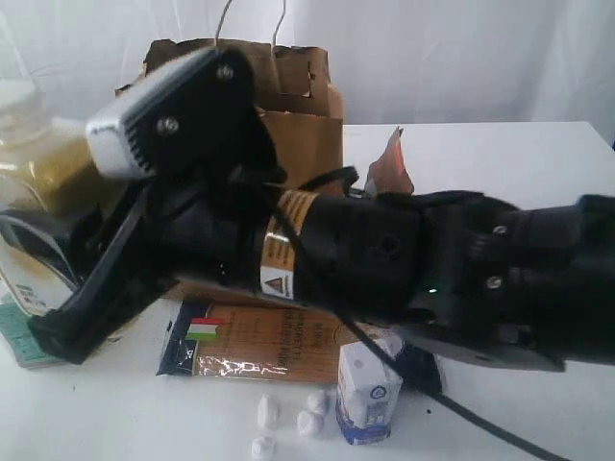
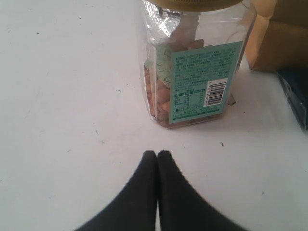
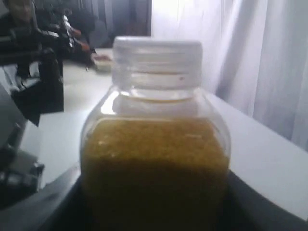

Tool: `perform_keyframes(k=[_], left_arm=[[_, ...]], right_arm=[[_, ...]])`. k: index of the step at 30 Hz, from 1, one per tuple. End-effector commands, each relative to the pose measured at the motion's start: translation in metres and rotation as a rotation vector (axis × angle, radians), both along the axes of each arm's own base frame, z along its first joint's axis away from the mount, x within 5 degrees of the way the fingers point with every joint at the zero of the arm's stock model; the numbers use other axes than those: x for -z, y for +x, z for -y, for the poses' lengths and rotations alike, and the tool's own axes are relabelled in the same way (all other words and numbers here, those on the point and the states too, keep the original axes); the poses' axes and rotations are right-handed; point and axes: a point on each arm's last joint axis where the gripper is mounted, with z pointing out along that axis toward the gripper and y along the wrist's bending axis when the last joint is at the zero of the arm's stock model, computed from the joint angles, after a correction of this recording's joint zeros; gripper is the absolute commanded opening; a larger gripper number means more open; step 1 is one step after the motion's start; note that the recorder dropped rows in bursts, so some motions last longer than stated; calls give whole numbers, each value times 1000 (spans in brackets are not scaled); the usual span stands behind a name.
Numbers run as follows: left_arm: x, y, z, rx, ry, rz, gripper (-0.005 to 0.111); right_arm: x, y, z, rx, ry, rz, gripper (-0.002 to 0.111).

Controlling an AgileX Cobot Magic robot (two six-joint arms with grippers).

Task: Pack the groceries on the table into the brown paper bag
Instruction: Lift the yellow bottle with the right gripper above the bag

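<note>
One jar stood before the left tool (pinched shut, empty); the right tool gripped one bottle, its arm partly masking the bag.

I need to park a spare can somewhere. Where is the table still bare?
Free: the far right tabletop beside the brown pouch, and the near strip in front of the spaghetti packet, left of the white lumps. Crowded: the middle, where the packet, small carton and right arm sit.
</note>
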Motion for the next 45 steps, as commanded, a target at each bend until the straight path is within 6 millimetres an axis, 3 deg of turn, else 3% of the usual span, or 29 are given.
perform_keyframes(k=[1, 5, 8, 14, 21, 28, 45], left_arm=[[1, 0, 1, 10, -5, -2, 0], [1, 0, 1, 10, -5, -2, 0], [1, 0, 1, 10, -5, -2, 0], [1, 0, 1, 10, -5, -2, 0], [1, 0, 1, 10, -5, -2, 0], [1, 0, 1, 10, -5, -2, 0], [1, 0, 1, 10, -5, -2, 0]], right_arm=[[-45, -18, 17, -71, 222, 87, 5], [-56, -20, 27, -26, 221, 104, 0], [-59, -15, 28, 39, 217, 153, 0], [-84, 1, 34, 214, 254, 292, 0], [-89, 49, 49, 497, 222, 294, 0], [-95, 83, 51, 584, 232, 301, 0], [-132, 78, 54, 532, 469, 285, 0]])
